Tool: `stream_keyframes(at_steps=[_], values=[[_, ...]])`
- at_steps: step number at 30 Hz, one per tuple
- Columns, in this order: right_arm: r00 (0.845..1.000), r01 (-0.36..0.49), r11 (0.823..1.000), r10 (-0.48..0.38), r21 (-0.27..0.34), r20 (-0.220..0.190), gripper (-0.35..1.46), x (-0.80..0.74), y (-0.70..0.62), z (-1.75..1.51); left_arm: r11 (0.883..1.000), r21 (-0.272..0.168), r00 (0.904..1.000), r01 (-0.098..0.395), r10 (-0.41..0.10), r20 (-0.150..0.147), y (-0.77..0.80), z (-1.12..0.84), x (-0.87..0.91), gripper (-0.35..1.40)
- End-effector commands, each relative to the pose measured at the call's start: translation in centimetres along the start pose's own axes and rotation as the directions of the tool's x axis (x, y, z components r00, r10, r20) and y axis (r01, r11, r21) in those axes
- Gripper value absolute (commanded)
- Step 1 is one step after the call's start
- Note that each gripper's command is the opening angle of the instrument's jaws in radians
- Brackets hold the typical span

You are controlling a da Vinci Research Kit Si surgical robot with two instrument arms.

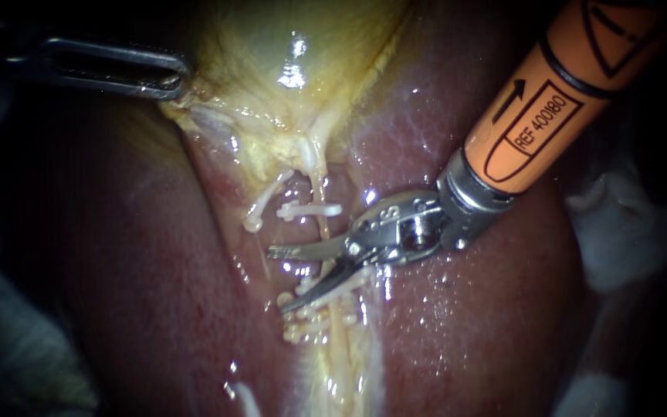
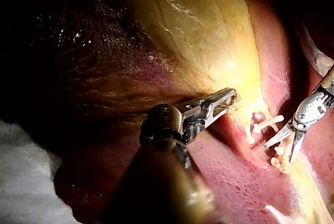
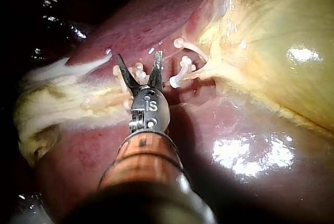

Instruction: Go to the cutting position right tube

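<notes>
Gaping steel claw of right instrument (image 1: 278, 279) flanks pale tube (image 1: 323, 220); left instrument (image 1: 177, 79) grips gallbladder (image 1: 272, 46).

A surgical laboratory, by the look of it: a liver (image 1: 465, 324) and yellow gallbladder (image 1: 287, 46) lie under bright light, pale cloth (image 1: 619, 232) around them, white clips (image 1: 310, 209) on thin tubes (image 1: 272, 193), the left instrument (image 1: 171, 77) and right instrument (image 1: 278, 279) over them

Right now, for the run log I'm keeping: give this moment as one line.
left instrument: jaws shut on gallbladder | right instrument: jaws open across right tube, between clips
</notes>
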Motion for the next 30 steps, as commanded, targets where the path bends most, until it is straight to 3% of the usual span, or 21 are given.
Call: stream_keyframes(at_steps=[1,8,14,23,30], values=[[1.000,0.000,1.000,0.000,0.004,-0.006,1.35,0.02,-0.02,-0.06,1.000,0.000,1.0000,0.000,0.000,0.000,0.00,0.00,0.00,-0.35],[0.999,-0.028,0.999,0.029,0.032,-0.044,1.34,0.10,-0.19,-0.54,1.000,-0.001,1.0000,0.000,0.000,0.001,-0.01,-0.02,0.00,-0.35],[0.997,-0.067,0.997,0.069,0.035,-0.047,1.32,-0.02,-0.23,-0.86,1.000,-0.001,1.0000,0.000,0.000,0.001,-0.01,-0.02,0.00,-0.35],[0.984,-0.176,0.984,0.176,0.021,-0.009,1.30,-0.36,0.01,-0.86,1.000,-0.001,1.0000,0.000,0.000,0.001,0.00,-0.03,0.00,-0.35],[0.980,-0.198,0.980,0.198,-0.001,0.008,1.32,-0.63,0.22,-0.68,1.000,-0.001,1.0000,0.000,0.000,0.001,0.00,-0.03,0.00,-0.35]])
